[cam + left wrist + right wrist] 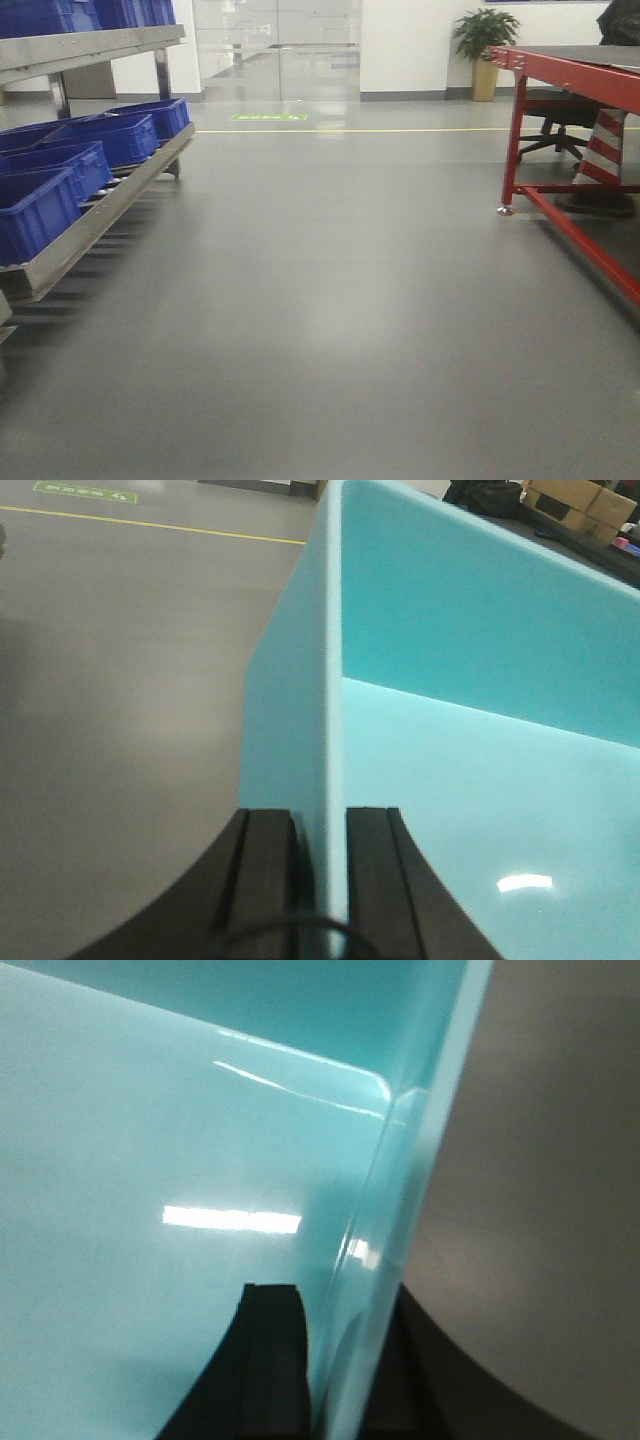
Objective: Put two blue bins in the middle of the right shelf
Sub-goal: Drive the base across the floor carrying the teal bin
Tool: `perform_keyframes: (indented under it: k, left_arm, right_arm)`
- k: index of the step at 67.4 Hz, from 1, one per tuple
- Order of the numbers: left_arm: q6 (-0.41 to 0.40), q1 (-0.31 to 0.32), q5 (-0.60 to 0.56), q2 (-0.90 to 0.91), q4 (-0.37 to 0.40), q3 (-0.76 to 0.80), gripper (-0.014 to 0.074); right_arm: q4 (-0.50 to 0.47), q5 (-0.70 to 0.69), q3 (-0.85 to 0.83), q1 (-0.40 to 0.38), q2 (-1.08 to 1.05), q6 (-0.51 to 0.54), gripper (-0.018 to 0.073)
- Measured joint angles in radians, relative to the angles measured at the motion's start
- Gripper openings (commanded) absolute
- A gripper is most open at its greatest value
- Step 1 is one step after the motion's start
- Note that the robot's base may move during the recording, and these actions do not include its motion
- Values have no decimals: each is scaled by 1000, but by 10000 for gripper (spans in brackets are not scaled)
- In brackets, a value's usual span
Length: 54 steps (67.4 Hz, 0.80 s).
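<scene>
Left wrist view: left hand (320,885) clamped narrow on the side wall of a pale cyan bin (470,630), one black finger (262,880) outside and one inside, wall touching both pads. The gripped wall runs straight away from the camera toward a yellow floor line (150,525). The bin's far wall turns off to the right. The open side faces the camera. Only one corner shows, so the long axis cannot be told. Sides are plain, with no label.

Right wrist view: right hand (335,1370) pinched on a pale cyan wall (150,1140) the same way, inner finger (265,1360) against the glossy inside, the outer finger dark behind the wall. Grey floor (540,1160) lies beyond the rim. Whether both hands hold one bin or two cannot be told.

Front view: no cyan bin in frame. On the left, a steel rack (100,215) whose lower tier holds four dark blue ribbed bins (35,210) in a row along the front, with a fifth partly seen behind. More blue bins (50,15) sit on the tier above, cut off by the frame. On the right is one red-framed desk (560,75). One potted plant (486,40) stands by the far wall.

Writing: green floor sign (268,117), too small to read.
</scene>
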<state>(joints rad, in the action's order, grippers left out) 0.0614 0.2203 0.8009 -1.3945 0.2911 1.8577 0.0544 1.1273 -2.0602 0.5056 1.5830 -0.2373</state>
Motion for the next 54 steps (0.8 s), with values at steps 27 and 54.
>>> perform_keyframes:
  k: [27, 54]
  left_arm:
    - [0, 0, -2, 0, 0, 0, -111]
    - [0, 0, -4, 0, 0, 0, -111]
  right_arm:
    - [0, 0, 0, 0, 0, 0, -153]
    - [0, 0, 0, 0, 0, 0, -153]
